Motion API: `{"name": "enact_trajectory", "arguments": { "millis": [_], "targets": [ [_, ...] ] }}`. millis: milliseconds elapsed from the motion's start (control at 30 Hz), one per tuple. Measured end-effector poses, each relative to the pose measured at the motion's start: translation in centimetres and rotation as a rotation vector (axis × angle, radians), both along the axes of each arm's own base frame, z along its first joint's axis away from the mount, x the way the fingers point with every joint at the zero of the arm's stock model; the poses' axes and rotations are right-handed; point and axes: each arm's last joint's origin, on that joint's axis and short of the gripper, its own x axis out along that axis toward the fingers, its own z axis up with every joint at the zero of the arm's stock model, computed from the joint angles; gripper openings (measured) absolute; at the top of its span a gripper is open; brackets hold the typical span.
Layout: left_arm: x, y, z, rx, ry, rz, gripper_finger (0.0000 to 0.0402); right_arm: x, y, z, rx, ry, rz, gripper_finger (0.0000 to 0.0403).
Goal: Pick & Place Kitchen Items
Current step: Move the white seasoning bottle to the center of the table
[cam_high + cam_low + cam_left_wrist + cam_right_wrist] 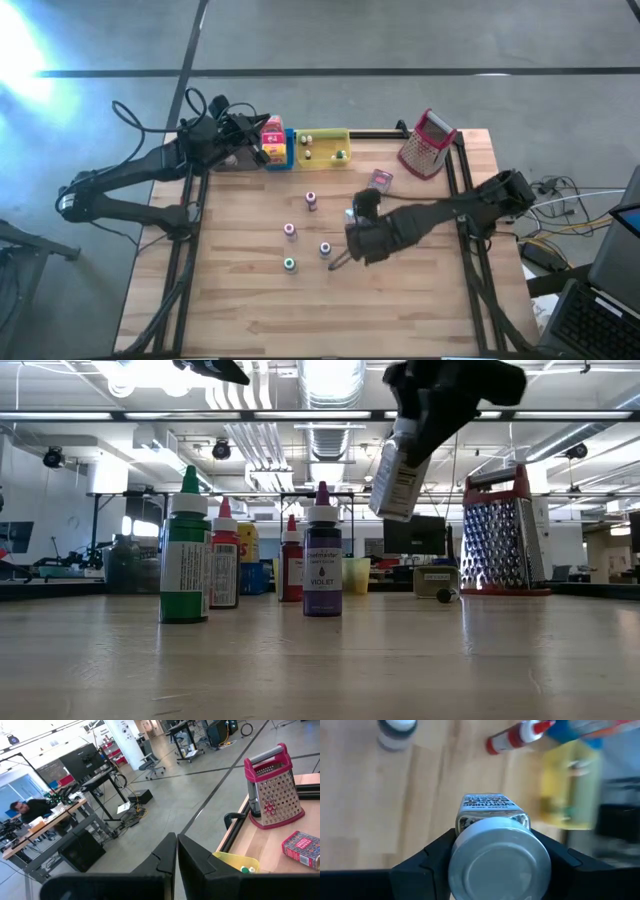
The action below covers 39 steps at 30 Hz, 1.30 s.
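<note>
4 small bottles stand upright mid-worktop, well apart: pink-capped bottle (311,200), violet bottle (290,231), red-capped bottle (325,249), green bottle (289,265). A red tin (380,180) lies nearer the far edge. A white-capped labelled bottle (399,468) hangs tilted above the worktop, clamped in the right tool (492,851).

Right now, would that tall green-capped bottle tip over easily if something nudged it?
Probably: the tall green-capped bottle stands upright on a narrow base, so a push near its cap likely topples it. Its round body would probably roll afterwards.
</note>
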Motion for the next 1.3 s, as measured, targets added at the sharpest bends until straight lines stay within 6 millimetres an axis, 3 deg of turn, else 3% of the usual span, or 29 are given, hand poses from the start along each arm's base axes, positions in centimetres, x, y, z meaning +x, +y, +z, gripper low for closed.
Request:
{"name": "enact_trajectory", "arguments": {
  "millis": [300,467,633,933,1167,1300],
  "targets": [
    [0.0,0.0,0.0,0.0,0.0,0.0,0.0022,1.8,-7.0,0.0,0.407,-0.026,-0.15,0.0198],
    [0.0,0.0,0.0,0.0,0.0,0.0,0.0022,2.8,-9.8,0.4,0.446,-0.14,-0.161,0.0211],
    [0.0,0.0,0.0,0.0,0.0,0.0,0.0022,3.5,-11.4,0.5,0.488,-0.226,-0.179,0.0213],
    [0.0,0.0,0.0,0.0,0.0,0.0,0.0022,4.6,-14.3,-2.7,0.64,-0.164,-0.316,0.0204],
    [0.0,0.0,0.0,0.0,0.0,0.0,0.0022,6.3,-14.7,-3.3,0.652,-0.134,-0.32,0.0215],
    [0.0,0.0,0.0,0.0,0.0,0.001,0.0022,7.0,-14.8,-4.8,0.663,-0.031,-0.355,0.0204]
  ]
}}
